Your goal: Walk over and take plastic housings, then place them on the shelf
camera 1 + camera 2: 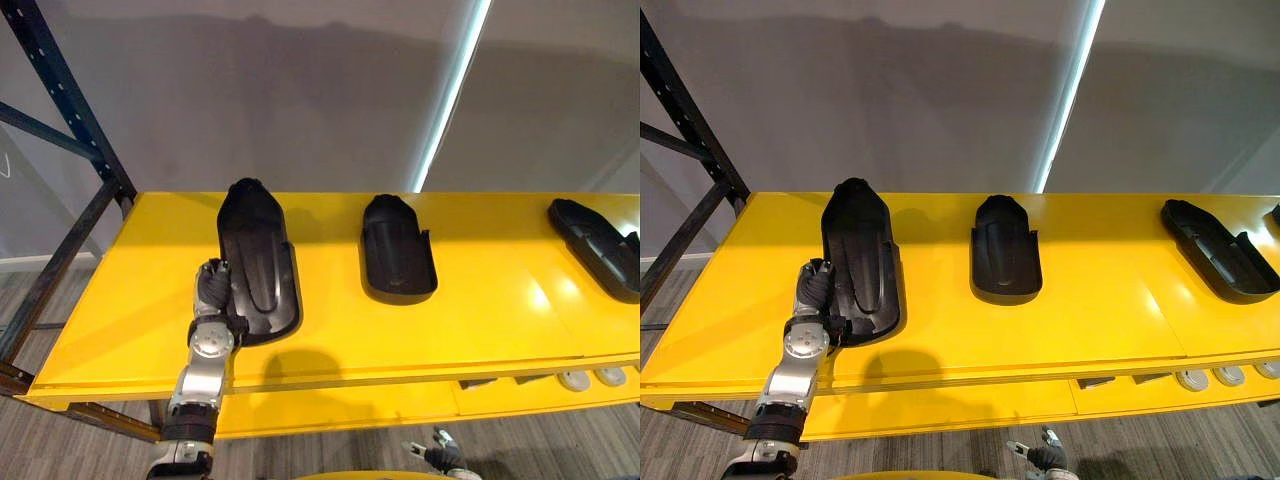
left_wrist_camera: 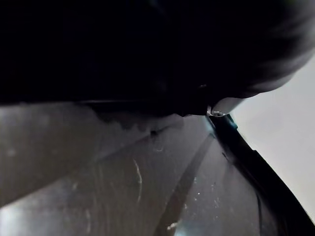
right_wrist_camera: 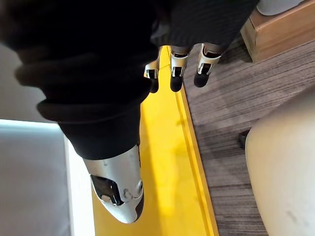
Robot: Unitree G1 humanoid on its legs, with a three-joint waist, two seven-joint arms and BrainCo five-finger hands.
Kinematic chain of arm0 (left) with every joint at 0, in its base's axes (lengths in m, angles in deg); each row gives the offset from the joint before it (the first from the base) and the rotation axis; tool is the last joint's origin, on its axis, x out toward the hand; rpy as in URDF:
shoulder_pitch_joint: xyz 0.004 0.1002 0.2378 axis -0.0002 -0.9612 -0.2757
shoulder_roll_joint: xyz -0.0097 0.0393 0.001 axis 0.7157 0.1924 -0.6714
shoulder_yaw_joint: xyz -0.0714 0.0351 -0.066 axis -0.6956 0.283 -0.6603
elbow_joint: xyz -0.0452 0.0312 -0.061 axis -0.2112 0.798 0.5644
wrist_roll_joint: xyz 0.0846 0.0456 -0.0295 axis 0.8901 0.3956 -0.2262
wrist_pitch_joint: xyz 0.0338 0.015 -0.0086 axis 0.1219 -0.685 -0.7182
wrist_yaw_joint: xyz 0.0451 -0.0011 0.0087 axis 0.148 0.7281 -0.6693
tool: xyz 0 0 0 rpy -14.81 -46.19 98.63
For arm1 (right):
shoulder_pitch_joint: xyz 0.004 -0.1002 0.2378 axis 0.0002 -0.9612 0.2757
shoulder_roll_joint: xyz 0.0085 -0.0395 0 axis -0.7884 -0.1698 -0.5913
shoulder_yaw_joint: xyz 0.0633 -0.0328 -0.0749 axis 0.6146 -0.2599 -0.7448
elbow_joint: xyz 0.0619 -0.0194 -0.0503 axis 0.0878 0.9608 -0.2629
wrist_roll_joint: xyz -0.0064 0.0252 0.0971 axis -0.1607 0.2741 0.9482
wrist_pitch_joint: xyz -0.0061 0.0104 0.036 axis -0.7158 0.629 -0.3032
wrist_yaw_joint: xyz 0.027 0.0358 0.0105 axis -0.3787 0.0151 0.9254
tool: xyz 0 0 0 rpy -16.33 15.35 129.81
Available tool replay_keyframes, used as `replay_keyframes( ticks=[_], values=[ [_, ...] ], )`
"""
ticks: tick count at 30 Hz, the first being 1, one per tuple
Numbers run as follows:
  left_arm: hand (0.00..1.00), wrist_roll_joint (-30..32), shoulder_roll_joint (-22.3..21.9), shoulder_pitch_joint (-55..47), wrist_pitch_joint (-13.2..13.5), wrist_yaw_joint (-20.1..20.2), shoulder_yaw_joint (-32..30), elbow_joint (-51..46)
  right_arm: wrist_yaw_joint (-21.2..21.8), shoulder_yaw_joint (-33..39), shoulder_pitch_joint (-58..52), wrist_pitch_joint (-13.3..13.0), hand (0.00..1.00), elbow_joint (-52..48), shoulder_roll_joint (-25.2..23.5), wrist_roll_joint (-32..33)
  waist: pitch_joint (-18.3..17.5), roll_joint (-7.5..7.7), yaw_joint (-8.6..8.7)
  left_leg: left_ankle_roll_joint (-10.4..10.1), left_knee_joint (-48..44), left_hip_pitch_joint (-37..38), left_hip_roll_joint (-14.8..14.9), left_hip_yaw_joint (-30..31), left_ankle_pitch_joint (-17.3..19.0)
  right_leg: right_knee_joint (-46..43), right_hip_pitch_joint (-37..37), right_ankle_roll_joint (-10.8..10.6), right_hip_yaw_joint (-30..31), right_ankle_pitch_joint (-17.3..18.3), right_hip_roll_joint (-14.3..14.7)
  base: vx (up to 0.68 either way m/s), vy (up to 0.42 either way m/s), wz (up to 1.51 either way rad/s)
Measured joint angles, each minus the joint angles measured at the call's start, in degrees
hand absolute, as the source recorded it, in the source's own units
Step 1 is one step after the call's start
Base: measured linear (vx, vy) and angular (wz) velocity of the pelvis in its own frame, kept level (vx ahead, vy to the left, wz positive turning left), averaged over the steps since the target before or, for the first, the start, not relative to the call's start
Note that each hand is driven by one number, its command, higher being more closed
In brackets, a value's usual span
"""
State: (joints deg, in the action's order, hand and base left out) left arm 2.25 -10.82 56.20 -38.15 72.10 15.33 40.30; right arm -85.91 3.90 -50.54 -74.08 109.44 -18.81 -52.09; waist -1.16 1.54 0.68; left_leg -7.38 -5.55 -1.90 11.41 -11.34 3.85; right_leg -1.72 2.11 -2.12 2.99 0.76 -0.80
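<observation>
The large housing (image 1: 255, 250) was still held tilted, partly raised off the yellow shelf (image 1: 480, 320), long axis running away from me, its wide end close to the front lip. My left hand (image 1: 212, 285) sat against that housing's near left edge. Its dark cover was touching the rim, but the fingers were tucked out of sight against the plastic, so I could not tell whether they were curled on it or already slack. The left wrist view gave me little beyond the housing's scuffed dark surface from very close.

To the right of the large housing, well apart, sat the middle housing (image 1: 397, 250), and further right again the far housing (image 1: 597, 245). Left of it stood the dark rack post (image 1: 70, 110). Below and far to its right lay some pale discs (image 1: 590, 378) on a lower level.

My right hand (image 3: 178, 69) hung low with fingers straight and relaxed, holding nothing.

I judged this to be the release. To do it well I would let go gently, lift the hand clear sideways without dragging the rim, and check the wide end was not overhanging the lip.
</observation>
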Motion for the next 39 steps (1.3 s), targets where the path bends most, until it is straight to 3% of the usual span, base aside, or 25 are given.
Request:
replay_keyframes(
  ticks=[7, 17, 25, 31, 37, 38, 39],
  values=[
    [0.00, 1.2, 1.6, 3.2, -1.2, -0.2, -1.4, 3.8, 0.1, 0.0, 0.6, -0.1, 0.00, 1.0, 0.3, -0.1, 0.2, 0.25, 0.14, 0.3, 2.7, 1.5, -0.8, 0.2, -1.2, 0.9, 0.0, 0.0, 0.3, -0.7, -0.3, -0.01, 0.002, -0.04],
    [0.00, 2.2, 1.8, 5.5, -1.2, -4.8, -3.0, 2.4, 0.1, 0.1, 1.2, -0.3, 0.00, 2.1, 0.4, 0.0, 0.6, 0.76, 0.11, 0.2, 4.8, 3.0, -1.6, 1.9, -1.3, 2.0, -1.0, -0.3, 0.6, -0.9, -0.3, 0.00, 0.002, -0.03],
    [0.00, 5.1, -1.4, 5.2, -0.7, -8.5, -0.8, -17.6, 0.0, 0.1, 1.5, -0.8, 0.00, 2.0, 0.0, 0.2, 2.3, 1.51, -0.09, 0.1, 1.4, 1.5, -1.3, 3.6, 0.2, 1.6, -2.0, -0.9, 1.3, -0.3, -0.4, -0.02, 0.005, 0.04],
    [0.00, 8.2, -5.2, -4.7, 4.6, -8.5, 7.3, -37.2, -0.1, -0.1, 1.4, -1.2, 0.00, 1.9, -0.1, 0.6, 2.9, 1.13, -1.16, 0.1, -4.4, -1.2, -0.6, 4.8, 3.1, 0.4, -2.0, -1.1, 0.5, 0.5, -0.1, -0.02, 0.004, 0.07],
    [0.00, 9.0, -7.4, -20.0, 8.1, -6.6, 9.7, -46.2, -0.3, -0.4, 1.1, -1.7, 0.00, 1.7, -0.7, 0.6, 3.0, 1.04, -1.67, 0.2, -8.6, -3.1, 0.0, 6.3, 5.7, -0.3, -2.8, -1.5, -1.0, 1.3, 0.2, -0.01, 0.010, 0.13],
    [1.00, 9.0, -7.9, -23.4, 9.1, -5.7, 10.4, -47.5, -0.4, -0.4, 0.9, -1.8, 0.00, 1.7, -0.8, 0.6, 3.0, 1.07, -1.76, 0.3, -9.3, -3.4, 0.0, 6.6, 6.1, -0.8, -2.9, -1.5, -1.5, 1.8, 0.1, 0.00, 0.010, 0.15],
    [1.00, 8.9, -7.9, -26.1, 9.9, -5.2, 11.1, -48.5, -0.4, -0.4, 0.8, -1.8, 0.00, 1.7, -0.8, 0.6, 3.0, 1.11, -2.17, 0.6, -9.6, -3.5, 0.0, 6.7, 6.4, -1.3, -2.8, -1.5, -1.7, 2.1, 0.1, 0.00, 0.010, 0.15]
  ],
)
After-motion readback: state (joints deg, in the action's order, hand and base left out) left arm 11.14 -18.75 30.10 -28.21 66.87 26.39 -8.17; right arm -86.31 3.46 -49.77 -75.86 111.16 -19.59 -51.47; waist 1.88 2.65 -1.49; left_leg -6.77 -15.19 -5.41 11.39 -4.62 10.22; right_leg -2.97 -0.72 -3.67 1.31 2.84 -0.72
